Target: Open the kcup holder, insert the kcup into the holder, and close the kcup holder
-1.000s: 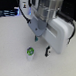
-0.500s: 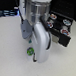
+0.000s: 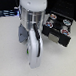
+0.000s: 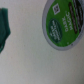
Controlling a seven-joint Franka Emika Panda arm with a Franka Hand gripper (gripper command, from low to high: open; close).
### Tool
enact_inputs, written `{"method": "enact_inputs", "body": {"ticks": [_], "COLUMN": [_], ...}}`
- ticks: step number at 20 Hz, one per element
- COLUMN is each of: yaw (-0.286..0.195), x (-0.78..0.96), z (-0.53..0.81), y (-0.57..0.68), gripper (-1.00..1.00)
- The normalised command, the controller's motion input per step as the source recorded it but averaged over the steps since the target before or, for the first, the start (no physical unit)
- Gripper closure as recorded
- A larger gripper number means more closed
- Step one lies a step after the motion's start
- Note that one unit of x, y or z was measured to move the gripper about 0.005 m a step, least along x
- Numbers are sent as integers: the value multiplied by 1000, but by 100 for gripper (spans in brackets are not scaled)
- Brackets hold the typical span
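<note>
The kcup [image 4: 62,25] fills a corner of the wrist view: a round green top with a pale rim, lying on the pale table close under the camera. In the exterior view the arm hides it. My gripper [image 3: 34,50] hangs low over the table in the middle of that view, white and blurred, and its fingers cannot be made out. The kcup holder [image 3: 59,33], a black box, stands at the exterior view's right behind the arm. Round slots with reddish pods [image 3: 53,20] show on its upper side.
A dark teal, blurred shape [image 4: 5,30] sits at the edge of the wrist view, and I cannot tell what it is. Pale tabletop [image 3: 7,54] spreads around the arm. Dark clutter lines the back at the exterior view's left [image 3: 7,13].
The arm has come down and nearer the exterior camera, moving left in view. The green pod, seen beside the gripper before, is now covered by it.
</note>
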Motion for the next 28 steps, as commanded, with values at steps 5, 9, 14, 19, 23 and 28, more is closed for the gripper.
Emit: {"method": "enact_inputs", "body": {"ticks": [5, 9, 14, 19, 23, 28], "yaw": [1, 0, 0, 0, 0, -25], "x": [-51, -229, -222, -21, 0, 67], "z": [6, -151, -250, -318, -276, -15], "y": [71, 65, 7, 19, 66, 15], "gripper": [-100, -100, -100, -100, -100, -100]}}
